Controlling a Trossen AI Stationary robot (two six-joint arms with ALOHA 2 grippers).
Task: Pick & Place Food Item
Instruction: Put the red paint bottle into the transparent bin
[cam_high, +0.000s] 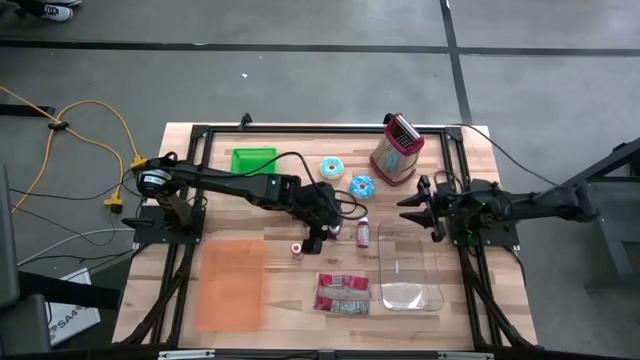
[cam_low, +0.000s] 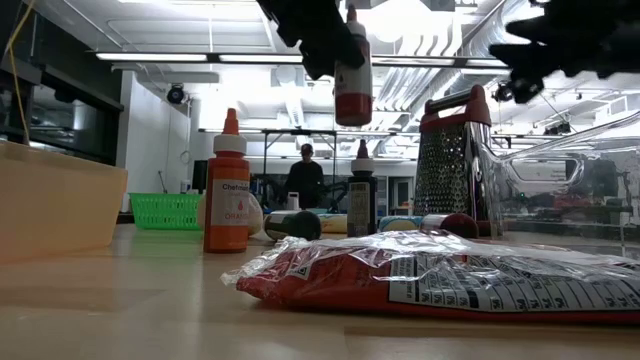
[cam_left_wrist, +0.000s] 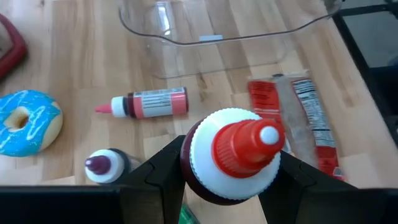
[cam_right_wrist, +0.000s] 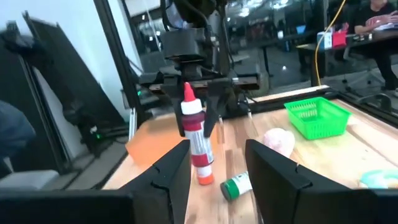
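Left gripper (cam_left_wrist: 227, 186) is clamping a red-capped squeeze bottle (cam_left_wrist: 233, 155), fingers (cam_left_wrist: 163, 171) pressing on both sides of its body, and is holding it upright, lifted clear of the desk (cam_high: 280, 300) near the middle. Right gripper (cam_right_wrist: 217, 165) is hovering over the far end of the clear plastic container (cam_high: 408, 268), jaws standing apart and gripping nothing. That container is showing no food inside. Green basket (cam_high: 253, 160) is sitting at the back; it is empty. A pink-labelled bottle (cam_left_wrist: 146, 103) is lying on its side beside the container.
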